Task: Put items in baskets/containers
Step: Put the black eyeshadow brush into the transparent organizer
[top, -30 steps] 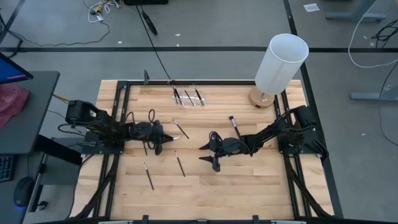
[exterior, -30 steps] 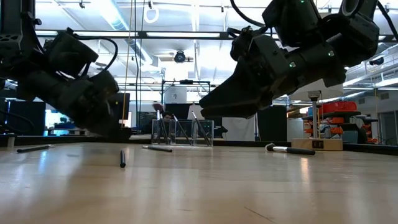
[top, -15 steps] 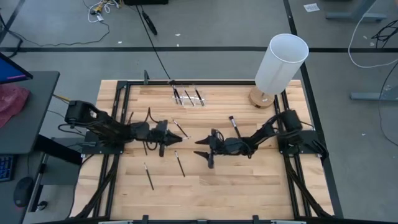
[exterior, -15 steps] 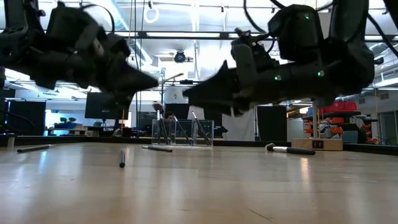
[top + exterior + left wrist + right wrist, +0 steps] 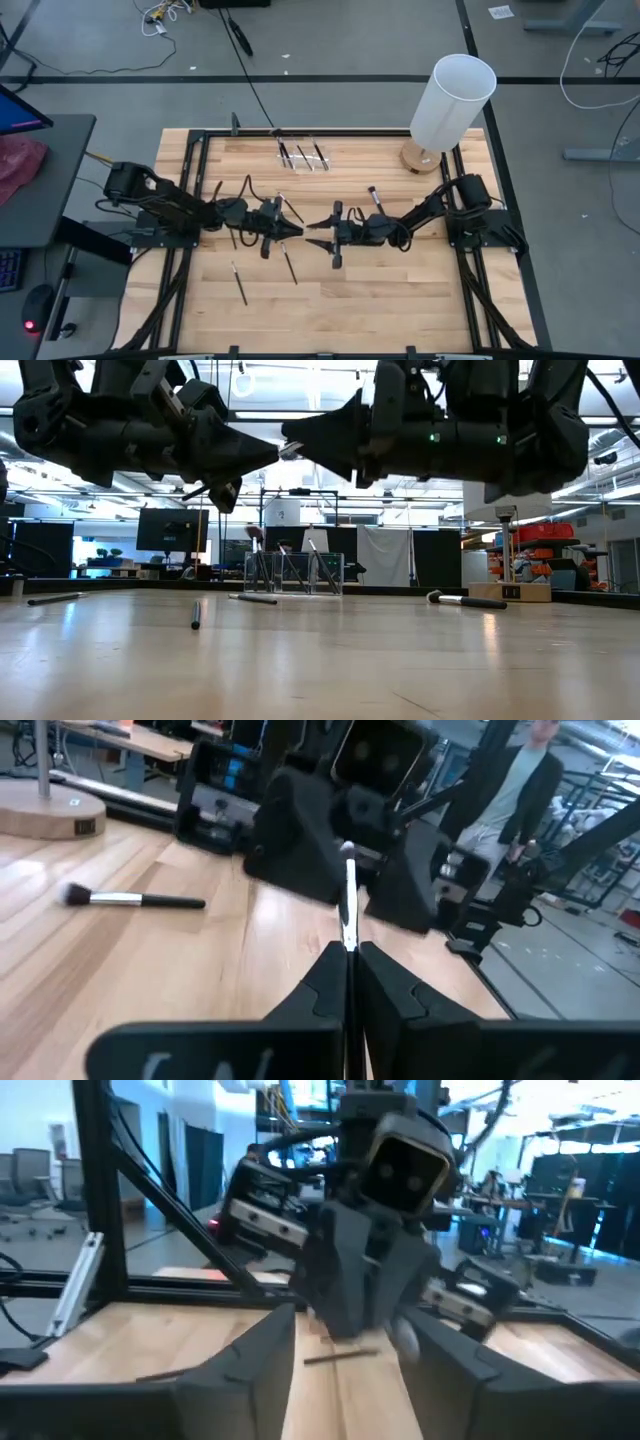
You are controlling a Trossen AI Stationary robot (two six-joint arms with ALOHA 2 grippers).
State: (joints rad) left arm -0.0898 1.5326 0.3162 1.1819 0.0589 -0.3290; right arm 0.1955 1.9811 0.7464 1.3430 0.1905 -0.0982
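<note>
My left gripper [image 5: 289, 231] is shut on a slim makeup brush [image 5: 347, 905] in mid-air over the table's middle. My right gripper [image 5: 313, 226] faces it tip to tip, level and open. Its fingers [image 5: 268, 1348] stand on either side of the left gripper's tips and the brush's free end [image 5: 290, 450]; I cannot tell whether they touch it. The clear organiser box [image 5: 302, 156] stands at the table's far edge with a few brushes in it. Loose brushes lie flat on the wood [image 5: 240, 283] [image 5: 289, 263] [image 5: 376, 200]. My left gripper pinches the brush's thin stem [image 5: 346, 955] between its two fingers. The brush lies along the fingers and sticks out past their tips toward the table's right. The fingers are level, coming from the table's left. The brush is held level, clear of the table.
A tall white cylinder on a round wooden base [image 5: 452, 100] stands at the far right corner. A dark metal frame [image 5: 190, 170] runs round the table's edges. Bare wood lies near the front edge [image 5: 380, 310]. A person [image 5: 515, 790] stands beyond the table.
My left gripper has risen and gone toward the table's middle, tipping from slanting down to level, with the brush still in it. My right gripper has tipped up to level and gone toward the left gripper, so the two now meet tip to tip.
</note>
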